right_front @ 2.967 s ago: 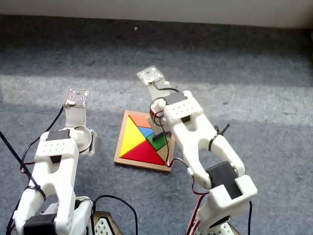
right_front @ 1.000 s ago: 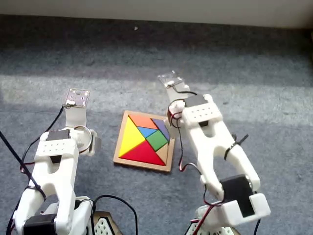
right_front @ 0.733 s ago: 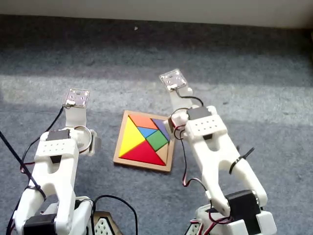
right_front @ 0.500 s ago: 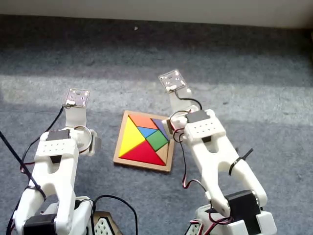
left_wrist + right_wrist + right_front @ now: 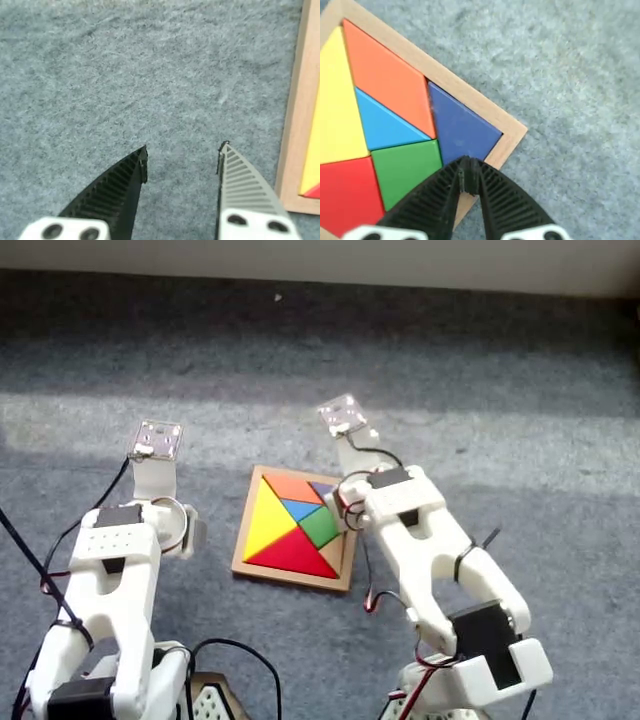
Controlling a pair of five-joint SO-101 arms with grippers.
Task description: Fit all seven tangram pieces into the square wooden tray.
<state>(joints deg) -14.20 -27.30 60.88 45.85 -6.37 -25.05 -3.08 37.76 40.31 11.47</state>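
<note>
**Right gripper closed over the tray corner**

The right gripper (image 5: 468, 172) has its two fingers pressed together, with nothing clamped between them. The tips sit over the near edge of the dark blue piece (image 5: 462, 125), just inside the rim of the tray (image 5: 512, 131).

Outward from the tips, the pieces lie flat in the tray:
- the green piece (image 5: 405, 167) is just beside the tips and touches the dark blue piece;
- the light blue piece (image 5: 382, 125) and the orange piece (image 5: 387, 75) are beyond it;
- the yellow piece (image 5: 337, 110) and the red piece (image 5: 345, 195) are farthest from the tips.

A tan patch shows under the fingers; whether it is a piece or bare tray floor cannot be told.

Half a second earlier the right arm stood beside the tray's outer rim. It has since swung inward and now covers that corner. The left arm has not moved.

The left gripper (image 5: 182, 150) has its fingers apart over the carpet (image 5: 125, 75), empty, with the tray's rim just beside its pale finger. Open carpet surrounds the tray on every side.
</note>
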